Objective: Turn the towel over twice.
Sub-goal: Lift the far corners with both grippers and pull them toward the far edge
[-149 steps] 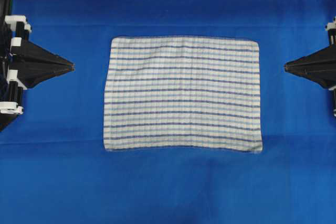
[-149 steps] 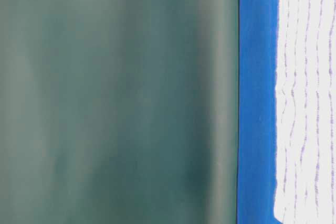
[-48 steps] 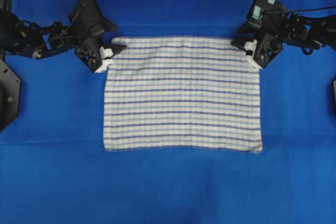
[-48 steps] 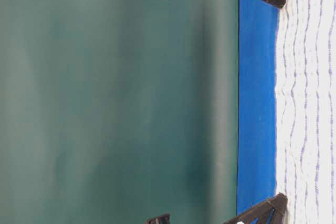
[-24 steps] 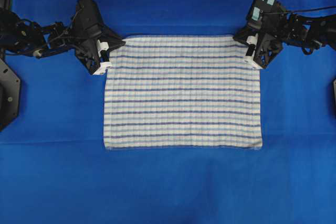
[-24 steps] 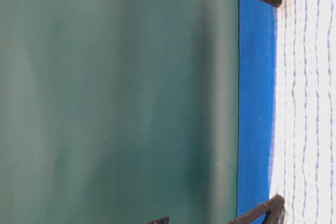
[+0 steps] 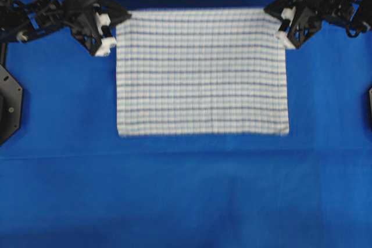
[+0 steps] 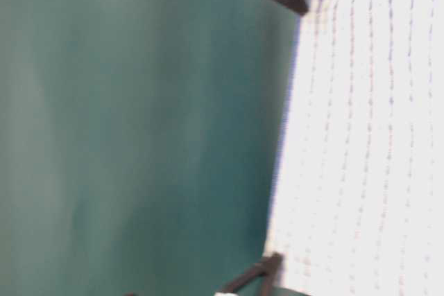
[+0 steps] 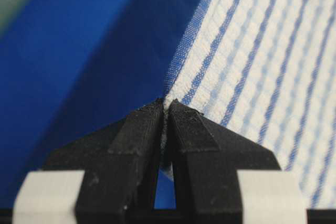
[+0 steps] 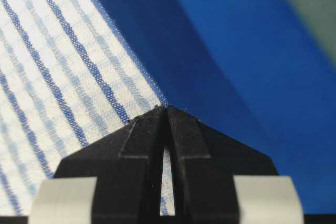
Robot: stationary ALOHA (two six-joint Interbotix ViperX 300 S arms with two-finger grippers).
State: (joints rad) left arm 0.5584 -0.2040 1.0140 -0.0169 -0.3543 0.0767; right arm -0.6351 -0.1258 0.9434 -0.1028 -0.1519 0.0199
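1. Nearest edge of the striped towel point(image 7: 202, 71) lying on the blue cloth point(image 7: 186, 196) over the tabletop, well short of the front.
2. Middle stretched taut, sloping upward toward the far edge, judging by the table-level view.
3. Far corners raised off the cloth: left hand point(image 7: 112, 30) clamped shut on the far-left corner, right hand point(image 7: 278, 22) pinched shut on the far-right corner.
4. Progress: first flip barely begun; no turn finished, both turns left.

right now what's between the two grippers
The towel's far edge spans the stretch from the left gripper to the right gripper, each shut on a corner, as the overhead view shows.
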